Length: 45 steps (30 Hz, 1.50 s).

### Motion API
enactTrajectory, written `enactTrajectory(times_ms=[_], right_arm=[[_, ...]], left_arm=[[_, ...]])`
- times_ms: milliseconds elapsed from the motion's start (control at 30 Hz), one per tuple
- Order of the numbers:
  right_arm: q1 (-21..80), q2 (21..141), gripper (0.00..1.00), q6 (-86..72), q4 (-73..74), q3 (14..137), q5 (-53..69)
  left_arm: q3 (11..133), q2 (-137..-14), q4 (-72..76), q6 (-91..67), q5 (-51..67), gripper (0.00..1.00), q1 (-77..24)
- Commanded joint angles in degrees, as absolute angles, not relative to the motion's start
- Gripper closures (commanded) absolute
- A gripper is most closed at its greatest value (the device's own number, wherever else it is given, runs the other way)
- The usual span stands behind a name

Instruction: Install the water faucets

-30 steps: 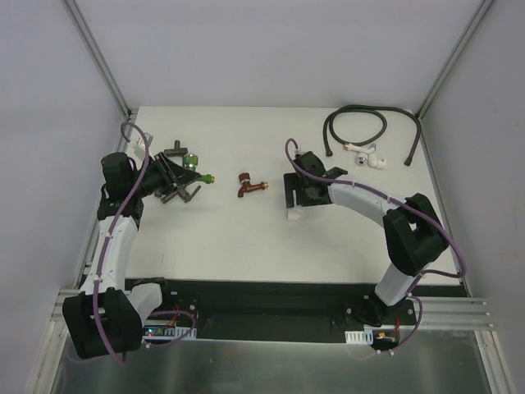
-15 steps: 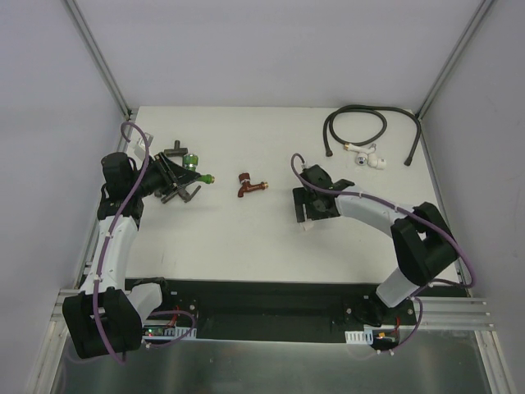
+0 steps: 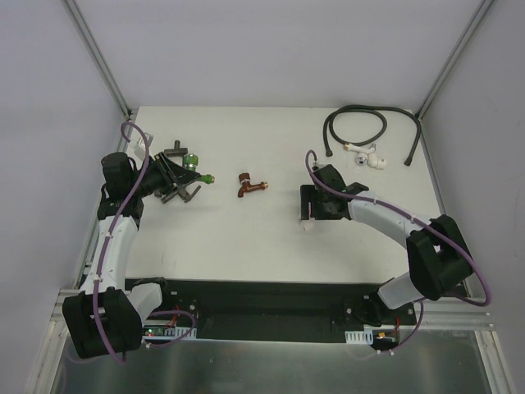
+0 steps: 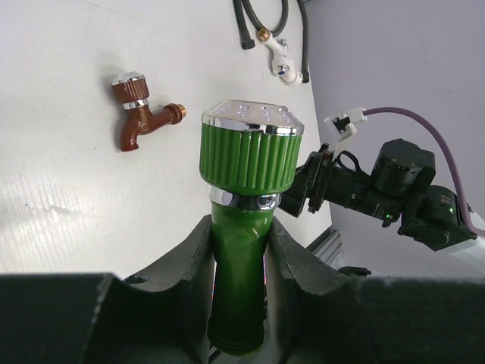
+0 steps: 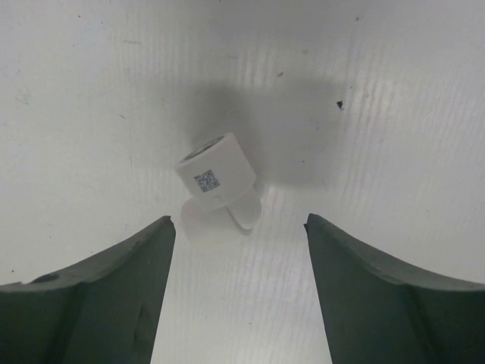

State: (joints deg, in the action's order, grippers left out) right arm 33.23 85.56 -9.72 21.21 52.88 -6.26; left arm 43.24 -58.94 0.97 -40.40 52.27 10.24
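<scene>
**Green faucet gripped on the left, red faucet loose mid-desk**

The left pincer [image 4: 239,236] is clamped on the green faucet [image 4: 246,163]. Its two fingers press the smooth green stem from either side, just below the ribbed knob with its silver cap. This pair sits at the left side of the desk [image 3: 246,238]. The dark red faucet [image 3: 248,185] lies on its side near the middle of the desk, apart from both arms, with its brass-coloured inlet end visible in the left wrist view. The right pincer [image 5: 239,224] stands spread wide, gripping nothing. The white elbow fitting [image 5: 218,178] lies on the desk between and just beyond its fingers, touching neither. The black hose [image 3: 357,127] lies looped at the far right corner, with small white fittings beside it.
</scene>
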Motion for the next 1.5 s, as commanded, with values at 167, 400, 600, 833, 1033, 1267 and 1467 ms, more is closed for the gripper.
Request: enactTrajectory(times_ms=[167, 400, 600, 833, 1033, 1267, 1467], right_arm=[[34.3, 88.1, 0.32, -18.4, 19.3, 52.0, -5.3], [34.4, 91.8, 0.37, -18.3, 17.2, 51.6, -6.4], [34.3, 92.2, 0.40, -13.6, 18.3, 51.9, -6.2], [34.4, 90.7, 0.41, -9.4, 22.8, 52.4, -9.2], [34.4, 91.2, 0.40, -7.7, 24.0, 52.5, -10.9], [34.4, 92.5, 0.41, -6.9, 20.0, 52.0, -9.8], [34.4, 93.0, 0.59, -6.0, 18.5, 51.4, -9.5]], left_arm=[[45.3, -58.6, 2.6, -39.4, 54.3, 1.00, 10.8], [45.2, -58.6, 2.6, -39.3, 54.1, 1.00, 10.7], [45.2, -58.9, 2.6, -39.2, 54.2, 1.00, 10.7], [45.2, -59.1, 2.6, -39.3, 54.2, 1.00, 10.7], [45.2, -59.3, 2.6, -39.2, 54.3, 1.00, 10.7], [45.2, -59.6, 2.7, -39.2, 54.3, 1.00, 10.7], [45.3, -59.6, 2.6, -39.0, 54.8, 1.00, 10.7]])
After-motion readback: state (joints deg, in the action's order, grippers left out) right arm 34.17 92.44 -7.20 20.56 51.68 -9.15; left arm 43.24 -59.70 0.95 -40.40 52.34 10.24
